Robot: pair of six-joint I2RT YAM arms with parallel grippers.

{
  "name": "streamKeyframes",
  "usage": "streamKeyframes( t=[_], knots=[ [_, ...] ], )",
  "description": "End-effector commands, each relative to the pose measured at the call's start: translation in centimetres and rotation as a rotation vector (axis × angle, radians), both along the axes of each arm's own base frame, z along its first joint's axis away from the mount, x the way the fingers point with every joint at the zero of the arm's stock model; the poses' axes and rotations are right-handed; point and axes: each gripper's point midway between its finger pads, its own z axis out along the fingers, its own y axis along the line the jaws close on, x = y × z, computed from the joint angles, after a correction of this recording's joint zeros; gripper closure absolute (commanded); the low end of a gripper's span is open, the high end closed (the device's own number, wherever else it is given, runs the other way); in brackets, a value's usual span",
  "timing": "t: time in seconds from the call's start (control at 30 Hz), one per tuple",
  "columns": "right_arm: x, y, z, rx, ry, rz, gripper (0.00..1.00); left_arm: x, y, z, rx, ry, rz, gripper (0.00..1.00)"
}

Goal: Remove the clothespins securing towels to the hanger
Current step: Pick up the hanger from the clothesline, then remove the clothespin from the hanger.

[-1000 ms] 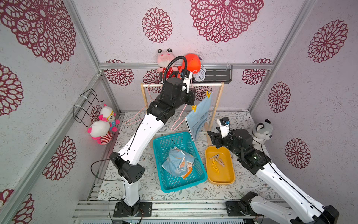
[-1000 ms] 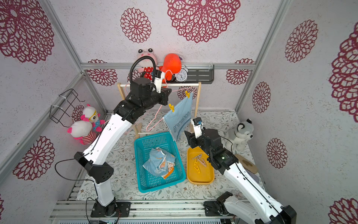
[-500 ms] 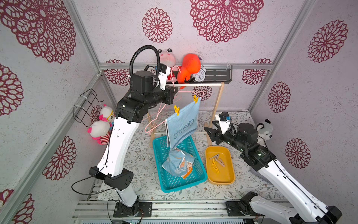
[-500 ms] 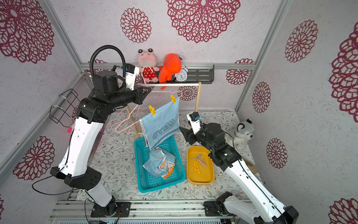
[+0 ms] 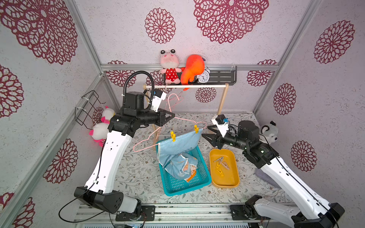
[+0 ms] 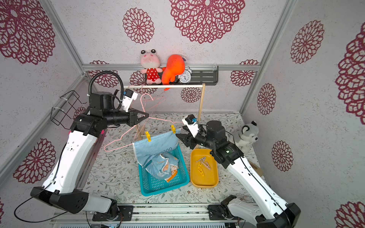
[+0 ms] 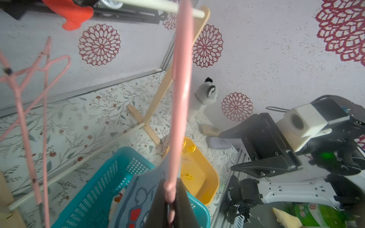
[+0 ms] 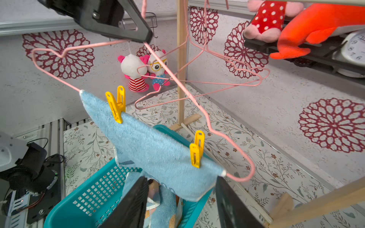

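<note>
The left tool point(image 5: 172, 117) is pressed together on a thin pink wire hanger point(image 7: 180, 98) near its neck and holds it in the air. The left wrist view shows its dark fingers point(image 7: 184, 211) pinching the wire. The right tool point(image 5: 205, 131) has its jaws spread with nothing gripped. It sits close beside the near end of a light blue terry towel point(image 5: 183, 144); whether it touches the cloth cannot be told.

That towel hangs from the hanger's lower wire. Two bright yellow plastic clothespins point(image 8: 116, 103) point(image 8: 196, 149) pin it there, one near each end, both upright.

Its lower edge drops into a teal plastic mesh basket point(image 5: 185, 190) below, where more towels lie crumpled point(image 5: 181, 163). Just beside the basket, on the right tool's side, a yellow oval tray point(image 5: 226, 182) holds loose yellow and beige clothespins point(image 5: 220, 163).

Both containers stand on the floral-patterned bench point(image 5: 138, 169). Behind them a wooden rail rack point(image 5: 187, 86) carries more empty pink hangers point(image 5: 173, 98).
</note>
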Motion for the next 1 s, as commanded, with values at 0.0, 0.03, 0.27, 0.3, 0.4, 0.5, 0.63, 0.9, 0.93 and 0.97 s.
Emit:
streamKeyframes(
  t=[0.0, 0.03, 0.27, 0.3, 0.4, 0.5, 0.63, 0.9, 0.93, 0.97],
  knots=[
    [-1.9, 1.8, 0.5, -0.035, -0.03, 0.133, 0.44, 0.2, -0.6, 0.5, -0.075, -0.059, -0.084, 1.0],
    [-2.2, 2.4, 0.2, -0.057, -0.03, 0.154, 0.44, 0.4, -0.7, 0.0, -0.083, -0.043, -0.09, 1.0],
    [-2.7, 5.7, -2.5, -0.119, 0.004, 0.273, 0.44, 0.2, -1.1, -2.7, -0.101, 0.023, -0.118, 1.0],
    [-2.6, 6.1, -2.8, -0.126, 0.008, 0.286, 0.44, 0.2, -1.2, -2.8, -0.104, 0.024, -0.119, 1.0],
    [-2.5, 7.3, -3.4, -0.148, 0.012, 0.319, 0.44, -0.2, -1.8, -3.1, -0.108, 0.033, -0.139, 1.0],
    [-2.4, 8.3, -3.7, -0.168, 0.015, 0.35, 0.43, -0.5, -2.6, -3.8, -0.099, 0.052, -0.163, 1.0],
    [-2.1, 9.3, -4.0, -0.177, 0.024, 0.386, 0.42, -0.8, -3.5, -4.1, -0.103, 0.068, -0.189, 1.0],
    [-2.7, 10.7, -4.5, -0.178, 0.047, 0.463, 0.41, -1.3, -4.6, -4.5, -0.109, 0.082, -0.222, 1.0],
    [-2.8, 10.8, -4.6, -0.181, 0.05, 0.472, 0.41, -1.3, -4.7, -4.5, -0.109, 0.081, -0.224, 1.0],
    [-2.8, 10.9, -4.7, -0.183, 0.053, 0.478, 0.41, -1.3, -4.7, -4.5, -0.109, 0.083, -0.226, 1.0]
  ],
)
